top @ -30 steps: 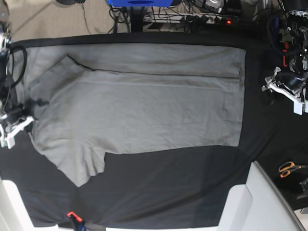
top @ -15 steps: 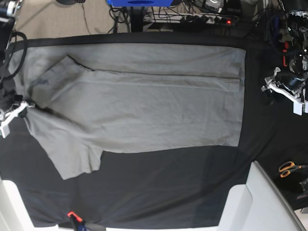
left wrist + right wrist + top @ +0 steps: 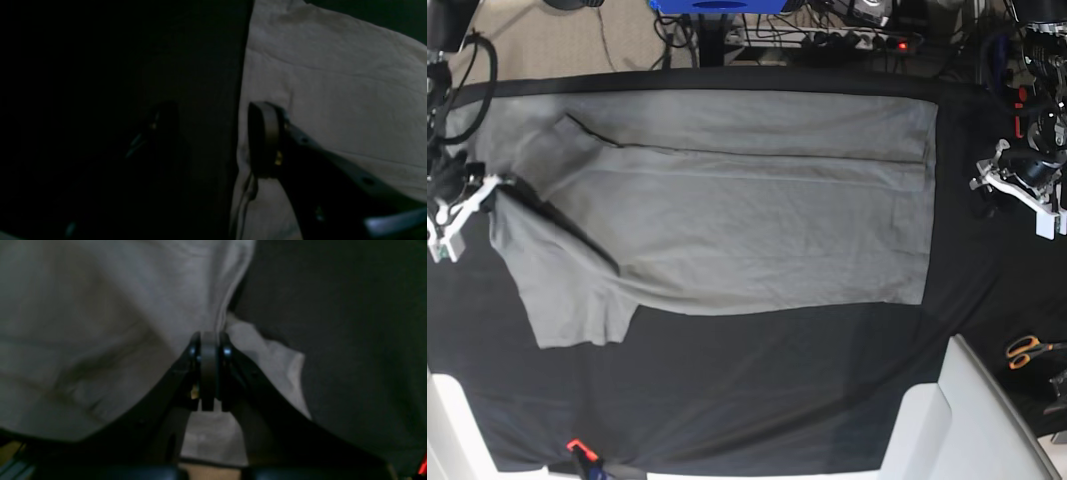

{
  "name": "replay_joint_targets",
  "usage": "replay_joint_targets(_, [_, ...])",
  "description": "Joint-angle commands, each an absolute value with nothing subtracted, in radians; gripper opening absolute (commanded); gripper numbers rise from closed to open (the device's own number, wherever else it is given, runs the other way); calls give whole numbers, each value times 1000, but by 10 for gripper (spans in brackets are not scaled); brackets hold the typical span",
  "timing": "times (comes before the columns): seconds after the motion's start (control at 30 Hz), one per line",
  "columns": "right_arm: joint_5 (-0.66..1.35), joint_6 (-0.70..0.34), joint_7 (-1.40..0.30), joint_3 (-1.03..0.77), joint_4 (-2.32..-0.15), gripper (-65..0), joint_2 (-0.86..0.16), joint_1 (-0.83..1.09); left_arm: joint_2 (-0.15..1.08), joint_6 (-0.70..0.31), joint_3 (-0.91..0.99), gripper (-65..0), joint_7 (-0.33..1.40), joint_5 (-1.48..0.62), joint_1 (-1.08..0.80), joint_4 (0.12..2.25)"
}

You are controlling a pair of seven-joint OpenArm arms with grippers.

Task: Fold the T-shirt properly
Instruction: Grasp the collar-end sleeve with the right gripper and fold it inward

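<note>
The plain mid-grey cotton T-shirt (image 3: 727, 210) lies spread across the black-draped counter (image 3: 777, 390), its hem toward the left arm's side and its collar end toward the right arm's side, with the far long edge already turned in over the body. The right pincer (image 3: 209, 340) is pinched tight on a ridge of grey fabric near the shoulder and sleeve, lifting it so the near sleeve (image 3: 572, 300) hangs in a slack fold. To do this step well, the fabric should probably be carried inward low and level, laying the sleeve flat over the body with its edge parallel to the far fold, and let go only once the cloth rests without bunching. The left pincer (image 3: 213, 140) stands partly apart and holds nothing, poised at the hem edge, one finger (image 3: 263, 136) over grey cloth and the other lost in shadow; it could pin the hem so the shirt does not drag. Orange-handled scissors (image 3: 1027, 350) lie well apart on the left arm's side, and cables (image 3: 847, 35) run beyond the far edge; neither seems in the way.
</note>
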State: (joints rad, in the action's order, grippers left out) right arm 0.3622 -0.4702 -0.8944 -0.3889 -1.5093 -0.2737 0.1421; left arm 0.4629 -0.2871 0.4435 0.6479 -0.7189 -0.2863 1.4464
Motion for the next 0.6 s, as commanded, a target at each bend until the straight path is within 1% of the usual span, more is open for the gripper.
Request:
replay_joint_targets(0.0, [363, -472, -897, -397, -1537, -648, -294, 140, 483, -289, 450, -329, 630, -731, -283, 1461])
replay_joint_targets(0.2, [360, -466, -958, -398, -1543, -639, -292, 153, 483, -289, 450, -329, 630, -731, -283, 1461])
replay_joint_targets(0.23, [360, -452, -970, -410, -1544, -620, -291, 153, 483, -289, 450, -329, 630, -731, -283, 1461])
replay_joint_targets(0.27, [360, -438, -978, -429, -1546, -587, -286, 153, 483, -289, 450, -329, 630, -731, -283, 1461])
replay_joint_targets(0.3, [358, -417, -983, -453, -1557, -527, -272, 153, 483, -289, 450, -329, 630, -731, -283, 1461])
replay_joint_targets(0.37, [358, -360, -983, -501, -1609, -372, -248, 154, 483, -289, 450, -329, 630, -731, -283, 1461])
replay_joint_targets(0.43, [358, -331, -975, -524, -1667, -225, -229, 156, 483, -289, 452, -329, 630, -731, -283, 1461])
replay_joint_targets(0.47, [358, -331, -969, -527, -1679, -185, -228, 151, 483, -289, 450, -329, 630, -731, -283, 1461])
replay_joint_targets(0.5, [358, -331, -957, -527, -1679, -183, -231, 137, 483, -289, 450, -329, 630, -731, -283, 1461])
replay_joint_targets(0.57, [357, -331, -891, -516, -1638, -206, -231, 70, 483, -289, 450, -329, 630, -731, -283, 1461])
